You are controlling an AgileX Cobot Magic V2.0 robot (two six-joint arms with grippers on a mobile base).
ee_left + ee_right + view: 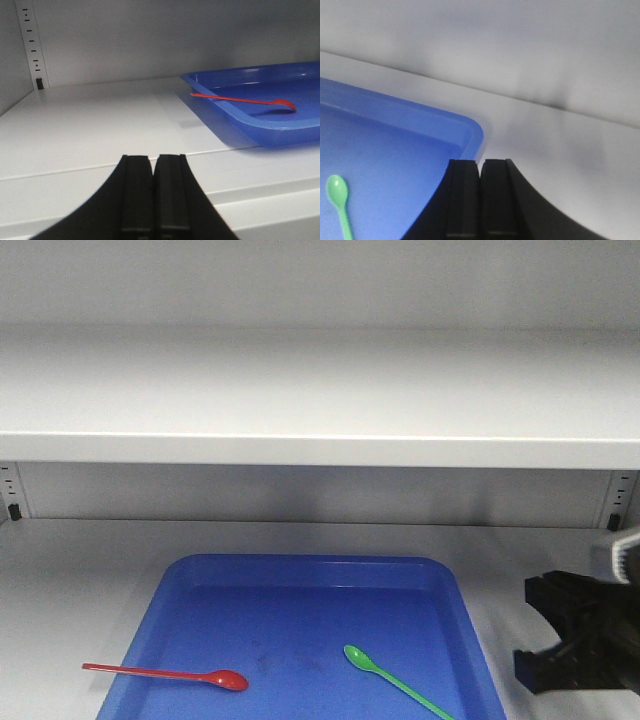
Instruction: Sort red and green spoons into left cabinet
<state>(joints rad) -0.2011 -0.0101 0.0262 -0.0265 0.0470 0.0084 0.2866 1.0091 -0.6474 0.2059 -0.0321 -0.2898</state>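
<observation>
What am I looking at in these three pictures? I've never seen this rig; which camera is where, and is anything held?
It is a two-armed robot facing a pale grey metal cabinet shelf. The front view looks into the shelf; the other two cameras ride on the wrists, looking past black fingers. A blue plastic tray holds a thin red plastic spoon, its handle over the tray's rim, and a thin green plastic spoon. The left gripper and right gripper are both shut, holding nothing.
</observation>
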